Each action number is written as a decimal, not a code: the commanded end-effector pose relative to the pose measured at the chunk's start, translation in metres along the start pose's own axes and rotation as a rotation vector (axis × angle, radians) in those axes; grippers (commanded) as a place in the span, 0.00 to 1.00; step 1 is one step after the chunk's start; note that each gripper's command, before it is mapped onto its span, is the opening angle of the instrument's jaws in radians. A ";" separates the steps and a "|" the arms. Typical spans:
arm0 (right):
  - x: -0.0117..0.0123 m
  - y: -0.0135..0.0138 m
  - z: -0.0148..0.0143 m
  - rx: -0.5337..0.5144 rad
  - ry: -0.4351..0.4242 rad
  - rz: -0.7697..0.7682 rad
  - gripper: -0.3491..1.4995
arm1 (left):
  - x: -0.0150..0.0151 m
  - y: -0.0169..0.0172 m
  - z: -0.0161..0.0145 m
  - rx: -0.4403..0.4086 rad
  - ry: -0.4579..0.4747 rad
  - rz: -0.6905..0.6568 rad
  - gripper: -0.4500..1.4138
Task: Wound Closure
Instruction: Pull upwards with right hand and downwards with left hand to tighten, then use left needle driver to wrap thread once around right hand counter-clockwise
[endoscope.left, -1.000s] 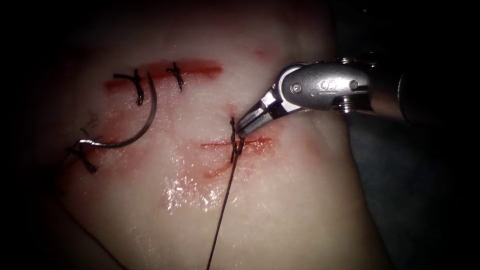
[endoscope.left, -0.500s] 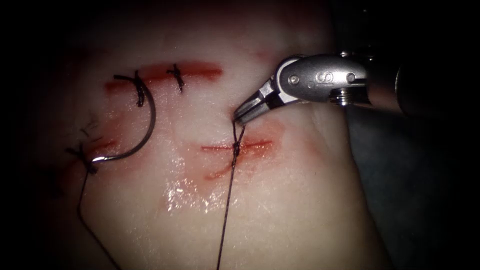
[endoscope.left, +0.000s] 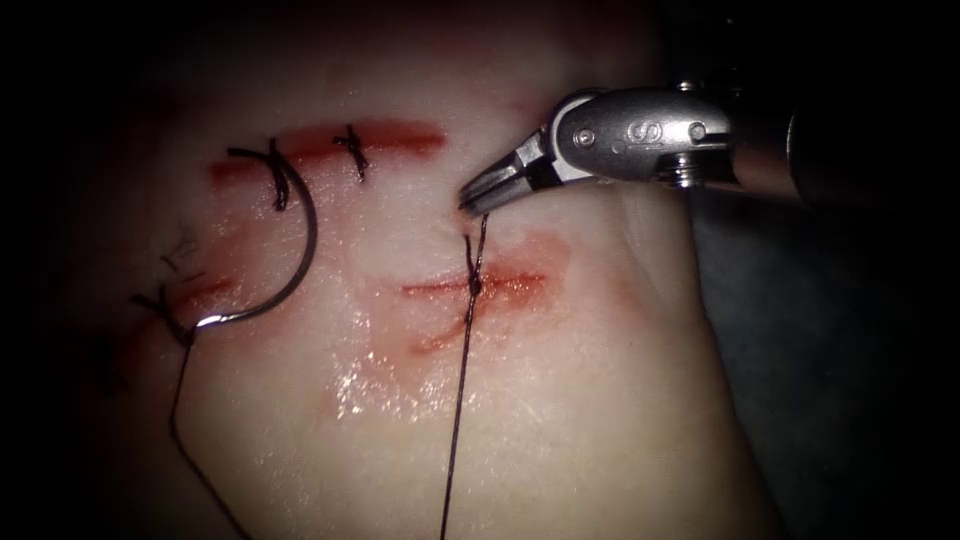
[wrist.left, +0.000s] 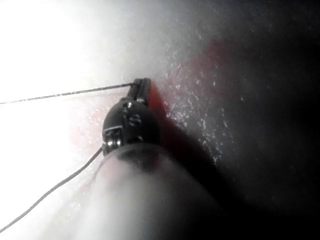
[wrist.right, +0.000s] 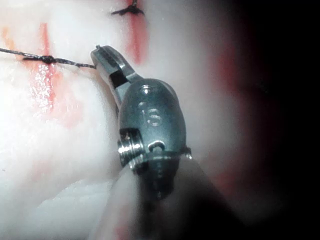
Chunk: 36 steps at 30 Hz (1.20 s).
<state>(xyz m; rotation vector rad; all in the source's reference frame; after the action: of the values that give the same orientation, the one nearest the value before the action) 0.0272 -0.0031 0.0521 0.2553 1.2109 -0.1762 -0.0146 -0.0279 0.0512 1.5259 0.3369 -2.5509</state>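
Tissue (endoscope.left: 560, 400) lying pale, glistening wet, red fluid (endoscope.left: 510, 285) staining around cut (endoscope.left: 440, 290). Right tool (endoscope.left: 470, 203), smooth metal, jaws clamping thread (endoscope.left: 462, 400) end just beyond knot (endoscope.left: 475, 287) on cut. Left tool (wrist.left: 139, 86) gripping taut thread, seemingly. Curved needle (endoscope.left: 300, 260) lying free on tissue left of cut, not in tissue, beside dark stitches (endoscope.left: 275, 175).

One needle (endoscope.left: 290, 270), two tools (endoscope.left: 478, 200), three finished stitches (endoscope.left: 277, 178)
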 end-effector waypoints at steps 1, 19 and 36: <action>0.0002 0.0002 0.0007 -0.006 0.013 -0.001 0.00 | 0.0000 -0.0005 0.0005 0.022 0.006 -0.010 0.00; 0.0034 -0.0032 0.0008 -0.303 0.136 0.030 0.86 | 0.0090 -0.0127 -0.0087 0.247 -0.086 0.171 0.00; 0.0035 -0.0078 0.0072 -0.365 0.308 -0.016 0.00 | 0.0122 -0.0217 -0.0139 0.155 -0.115 0.303 0.00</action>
<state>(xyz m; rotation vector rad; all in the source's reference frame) 0.0321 -0.0127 0.0497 -0.0502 1.5234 0.0752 -0.0133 -0.0035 0.0360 1.3459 -0.0998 -2.4500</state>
